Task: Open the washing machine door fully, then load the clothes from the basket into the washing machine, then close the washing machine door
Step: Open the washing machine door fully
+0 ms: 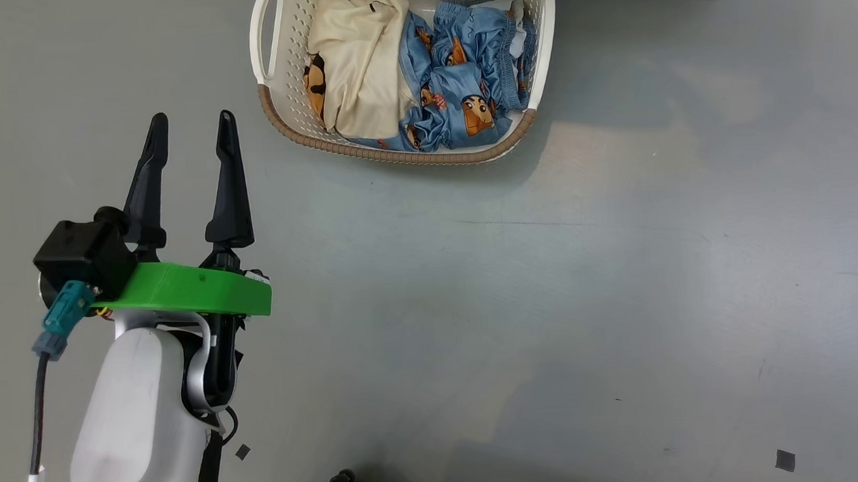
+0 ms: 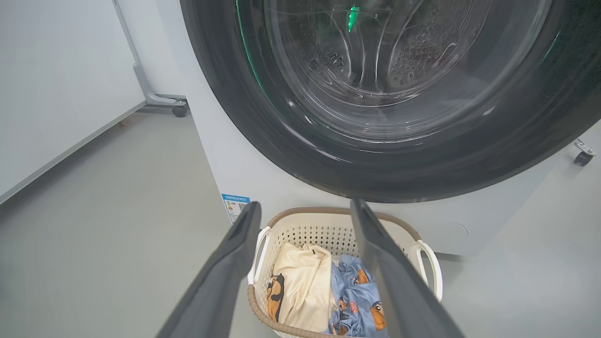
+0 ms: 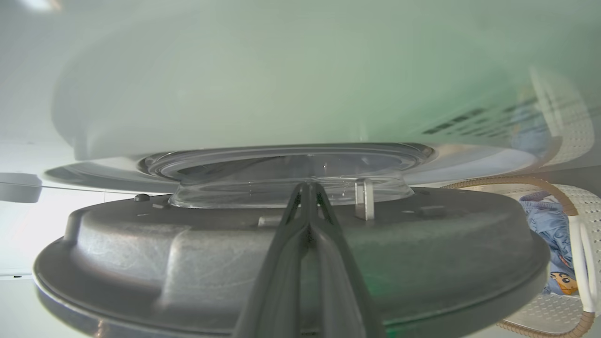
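Lying long-axis across the head view, the basket holds clothes; left gripper, spread, points toward it; right gripper, pressed together, points at the washing machine door, its inner face.

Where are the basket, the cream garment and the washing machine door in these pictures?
basket [image 1: 424,158]: head view, brown woven rim, near edge.
cream garment [image 1: 359,66]: head view, middle of the fabric.
washing machine door [image 2: 375,173]: left wrist view, glossy black rim below the glass.

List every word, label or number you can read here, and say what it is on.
No text is readable.
Blue label sticker on the washing machine: print too small to read.
Dark marks on the blurred pale surface, right wrist view: too blurred to read.
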Robot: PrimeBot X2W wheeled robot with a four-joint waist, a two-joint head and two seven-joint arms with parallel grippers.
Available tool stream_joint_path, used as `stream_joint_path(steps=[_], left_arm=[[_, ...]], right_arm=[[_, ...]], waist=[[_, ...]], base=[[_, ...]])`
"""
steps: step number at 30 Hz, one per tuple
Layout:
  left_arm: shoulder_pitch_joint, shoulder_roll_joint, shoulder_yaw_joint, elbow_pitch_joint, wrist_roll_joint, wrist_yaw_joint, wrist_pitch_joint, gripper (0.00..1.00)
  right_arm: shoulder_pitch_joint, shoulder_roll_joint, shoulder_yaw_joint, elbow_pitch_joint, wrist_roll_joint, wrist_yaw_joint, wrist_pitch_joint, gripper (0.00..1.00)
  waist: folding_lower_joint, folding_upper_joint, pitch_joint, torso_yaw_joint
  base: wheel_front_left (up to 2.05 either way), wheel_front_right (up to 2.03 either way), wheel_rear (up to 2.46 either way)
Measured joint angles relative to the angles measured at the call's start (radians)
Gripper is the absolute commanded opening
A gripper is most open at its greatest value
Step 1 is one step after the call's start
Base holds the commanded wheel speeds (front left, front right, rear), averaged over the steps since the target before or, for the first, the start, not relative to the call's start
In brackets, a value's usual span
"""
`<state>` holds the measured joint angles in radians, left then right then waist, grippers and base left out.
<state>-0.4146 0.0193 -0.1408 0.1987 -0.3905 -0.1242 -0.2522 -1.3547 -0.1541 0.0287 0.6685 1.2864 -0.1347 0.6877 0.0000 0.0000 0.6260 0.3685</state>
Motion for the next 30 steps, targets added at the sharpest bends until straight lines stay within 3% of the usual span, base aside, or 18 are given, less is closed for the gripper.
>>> stream_joint_path(steps=[12,30], left_arm=[[0.000,0.000,0.008,-0.010,0.007,0.000,0.000,1.00],[0.005,0.000,0.009,-0.014,0.034,0.000,0.000,1.00]], right_arm=[[0.017,-0.007,0.014,-0.005,0.035,0.000,0.131,0.00],[0.176,-0.002,0.048,-0.074,0.079,0.000,0.290,0.00]], waist=[[0.0000,0.0000,-0.020,-0.015],[0.0000,0.0000,-0.081,-0.032]], base=[[0.00,0.00,0.00],[0.00,0.00,0.00]])
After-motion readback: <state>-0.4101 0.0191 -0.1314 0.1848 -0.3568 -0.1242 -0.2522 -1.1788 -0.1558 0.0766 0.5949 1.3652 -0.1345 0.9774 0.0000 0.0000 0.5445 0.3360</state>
